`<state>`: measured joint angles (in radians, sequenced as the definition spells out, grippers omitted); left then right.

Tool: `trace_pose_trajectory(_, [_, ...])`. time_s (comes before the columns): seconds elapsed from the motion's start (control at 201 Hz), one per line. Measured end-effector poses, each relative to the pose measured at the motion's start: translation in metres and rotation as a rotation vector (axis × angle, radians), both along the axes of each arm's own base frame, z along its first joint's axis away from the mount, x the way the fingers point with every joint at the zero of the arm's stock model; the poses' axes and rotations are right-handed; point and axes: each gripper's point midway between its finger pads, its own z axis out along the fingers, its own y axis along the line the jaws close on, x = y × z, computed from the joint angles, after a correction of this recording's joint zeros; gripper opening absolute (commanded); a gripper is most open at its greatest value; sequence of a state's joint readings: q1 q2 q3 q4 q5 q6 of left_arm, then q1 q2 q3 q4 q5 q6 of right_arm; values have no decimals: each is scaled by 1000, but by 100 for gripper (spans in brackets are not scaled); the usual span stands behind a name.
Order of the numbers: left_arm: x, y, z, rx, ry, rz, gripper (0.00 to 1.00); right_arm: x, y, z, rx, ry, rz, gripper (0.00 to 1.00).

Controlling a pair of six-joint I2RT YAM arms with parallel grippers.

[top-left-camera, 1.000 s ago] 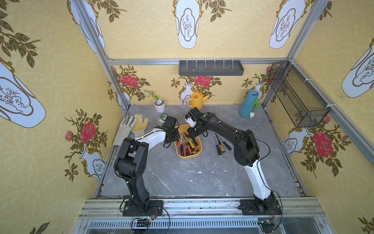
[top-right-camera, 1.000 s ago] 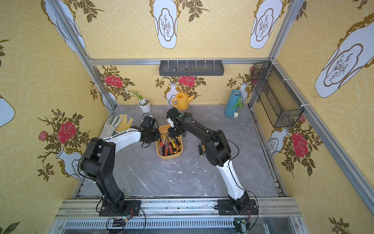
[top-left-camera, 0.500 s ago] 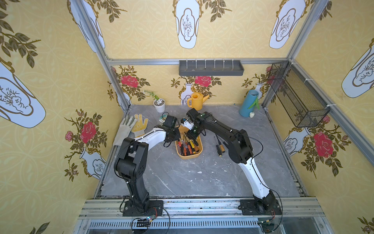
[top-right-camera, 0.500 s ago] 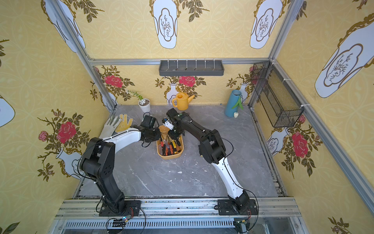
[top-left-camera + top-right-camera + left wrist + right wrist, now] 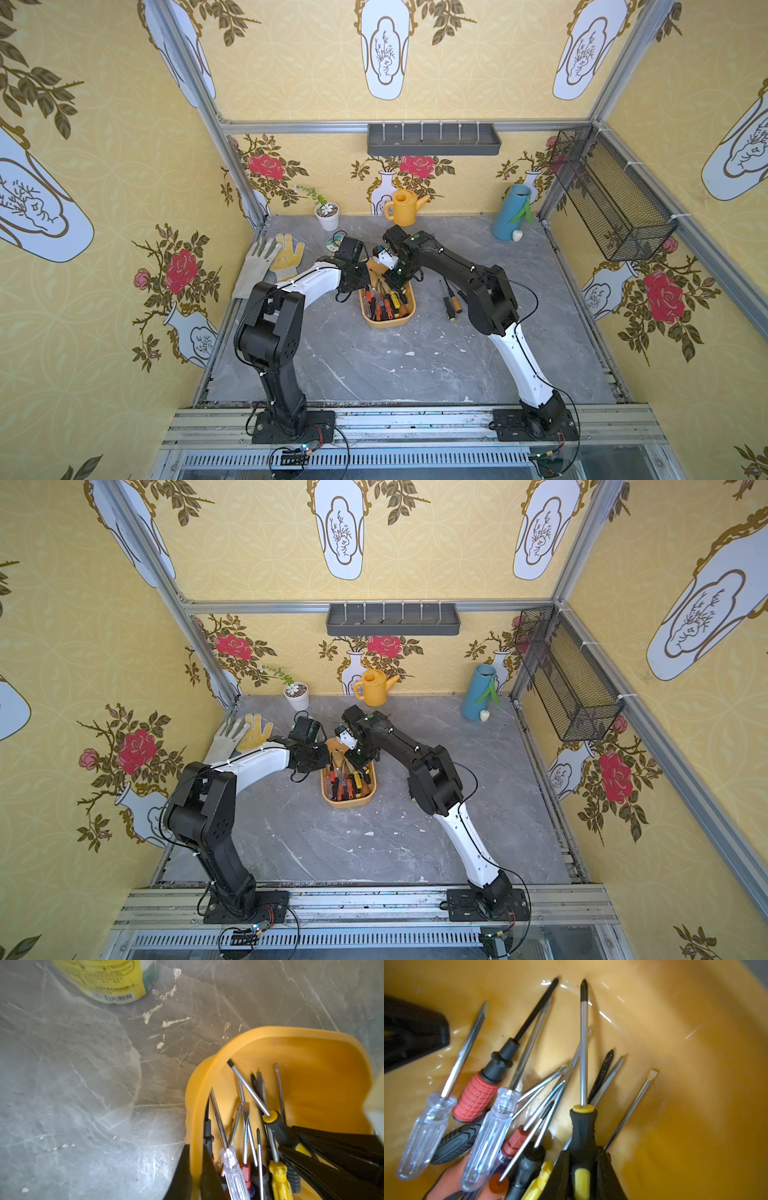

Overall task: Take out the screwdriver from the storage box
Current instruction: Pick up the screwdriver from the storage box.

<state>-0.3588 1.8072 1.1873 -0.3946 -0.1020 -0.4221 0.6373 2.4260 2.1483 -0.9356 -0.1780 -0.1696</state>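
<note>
Down in the storage box (image 5: 388,323), shows the right fingers (image 5: 560,1178) closed across the handle of the black-and-yellow screwdriver (image 5: 583,1126), shaft pointing straight ahead of them, with the left fingers (image 5: 182,1172) pinching the box's wall.

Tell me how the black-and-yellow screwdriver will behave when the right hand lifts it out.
The black-and-yellow screwdriver looks rigid, so it should lift stiffly. The right hand flanks its rubbery-looking handle, so slipping seems unlikely. Neighbouring shafts lie close beside it and may shift.
</note>
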Motion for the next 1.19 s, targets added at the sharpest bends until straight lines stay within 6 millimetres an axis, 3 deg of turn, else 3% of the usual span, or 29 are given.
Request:
trace_pose_trajectory(0.194, [0, 1, 0, 4, 1, -1, 0, -7, -6, 14, 32, 27, -73, 0])
trace_pose_trajectory(0.578, [-1, 3, -2, 13, 4, 3, 0, -7, -7, 57, 147, -5, -173, 0])
trace_pose_trajectory(0.891, [-1, 2, -6, 12, 10, 2, 0, -5, -51, 103, 245, -76, -320, 0])
trace_pose_trajectory(1.011, [-3, 3, -8, 11, 15, 9, 0, -12, -66, 103, 214, -95, -364, 0])
trace_pose_trajectory(1.19, [-3, 3, -9, 10, 13, 10, 0, -27, -95, 73, 101, -76, -433, 0])
